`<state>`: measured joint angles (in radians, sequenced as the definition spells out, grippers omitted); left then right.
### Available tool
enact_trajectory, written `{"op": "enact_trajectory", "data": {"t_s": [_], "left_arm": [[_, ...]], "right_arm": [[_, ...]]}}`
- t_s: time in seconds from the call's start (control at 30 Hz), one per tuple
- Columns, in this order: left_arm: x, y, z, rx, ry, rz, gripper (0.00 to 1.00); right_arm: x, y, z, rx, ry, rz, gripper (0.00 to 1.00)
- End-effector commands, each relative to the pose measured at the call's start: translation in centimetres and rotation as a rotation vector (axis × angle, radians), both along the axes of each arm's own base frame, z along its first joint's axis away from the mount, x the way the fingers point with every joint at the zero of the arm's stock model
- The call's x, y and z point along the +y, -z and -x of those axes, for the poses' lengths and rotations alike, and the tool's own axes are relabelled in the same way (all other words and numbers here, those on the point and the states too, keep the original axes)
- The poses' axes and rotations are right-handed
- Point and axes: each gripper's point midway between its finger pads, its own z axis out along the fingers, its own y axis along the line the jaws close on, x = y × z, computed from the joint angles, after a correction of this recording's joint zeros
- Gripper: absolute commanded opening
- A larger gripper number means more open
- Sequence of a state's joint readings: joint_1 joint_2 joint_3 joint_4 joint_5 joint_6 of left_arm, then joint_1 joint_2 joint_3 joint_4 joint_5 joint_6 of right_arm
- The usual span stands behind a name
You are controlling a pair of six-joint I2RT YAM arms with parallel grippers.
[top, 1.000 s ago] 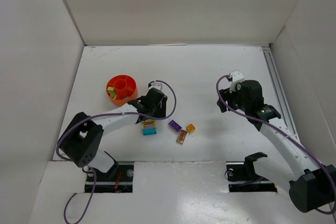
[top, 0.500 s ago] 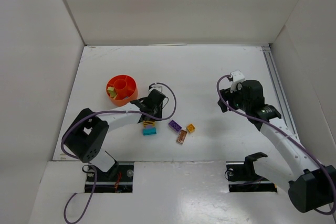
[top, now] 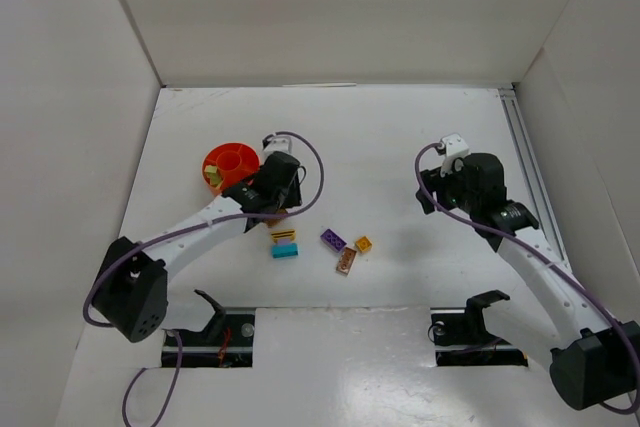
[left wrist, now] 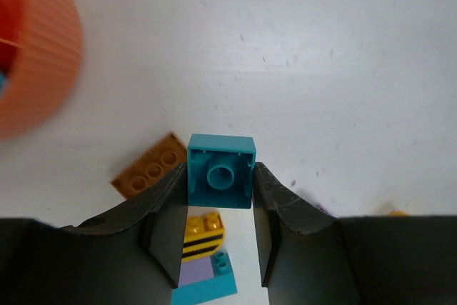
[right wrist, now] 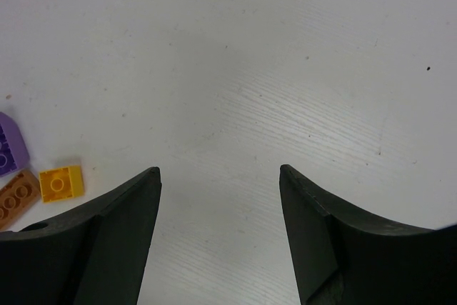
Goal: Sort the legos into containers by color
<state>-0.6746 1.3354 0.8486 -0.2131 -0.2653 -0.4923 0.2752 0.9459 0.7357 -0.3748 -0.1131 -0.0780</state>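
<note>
My left gripper [left wrist: 220, 180] pinches a teal brick [left wrist: 221, 166], carried toward the orange bowl [left wrist: 32, 69] at upper left (a lime piece [top: 213, 178] already sits inside). My right gripper [right wrist: 218, 183] hangs spread, empty. Six loose legos [top: 333, 240] wait mid-frame, so I judge most sorting remains.

White table [top: 400, 137], white walls [top: 330, 7], even light

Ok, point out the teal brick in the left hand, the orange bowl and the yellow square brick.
teal brick [left wrist: 221, 171], left wrist view, hollow underside
orange bowl [left wrist: 39, 69], left wrist view, ribbed outer wall
yellow square brick [right wrist: 61, 183], right wrist view, face centre
</note>
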Motion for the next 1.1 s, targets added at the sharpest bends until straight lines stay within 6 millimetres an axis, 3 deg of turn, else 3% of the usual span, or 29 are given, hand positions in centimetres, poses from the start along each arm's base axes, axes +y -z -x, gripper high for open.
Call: {"op": "enact_trajectory", "data": {"t_s": [0.0, 0.13, 0.2, 0.37, 0.83, 1.07], "left_arm": [[3.3, -4.3, -3.2, -0.124, -0.173, 0.024, 0.12], [7.2, -6.5, -5.5, -0.167, -0.299, 0.019, 0.12], [9.2, -6.5, -6.1, -0.173, -0.361, 0.007, 0.12], [11.3, -7.2, -6.7, -0.189, -0.42, 0.012, 0.13], [13.6, -5.3, -6.5, -0.169, -0.535, -0.072, 0.17], [14.0, -3.8, -6.0, -0.134, -0.548, -0.099, 0.26]], "right_arm": [[-0.2, -1.0, -0.2, -0.04, -0.003, -0.007, 0.72], [-0.4, -0.7, -0.1, -0.031, 0.005, 0.0, 0.72], [-0.7, -1.2, -0.3, -0.04, 0.014, -0.002, 0.72], [-1.0, -1.3, -0.2, -0.035, 0.018, 0.007, 0.72], [-1.7, -1.3, -0.9, -0.033, 0.034, 0.029, 0.72], [-1.5, -1.3, -0.9, -0.032, 0.027, 0.024, 0.72]]}}
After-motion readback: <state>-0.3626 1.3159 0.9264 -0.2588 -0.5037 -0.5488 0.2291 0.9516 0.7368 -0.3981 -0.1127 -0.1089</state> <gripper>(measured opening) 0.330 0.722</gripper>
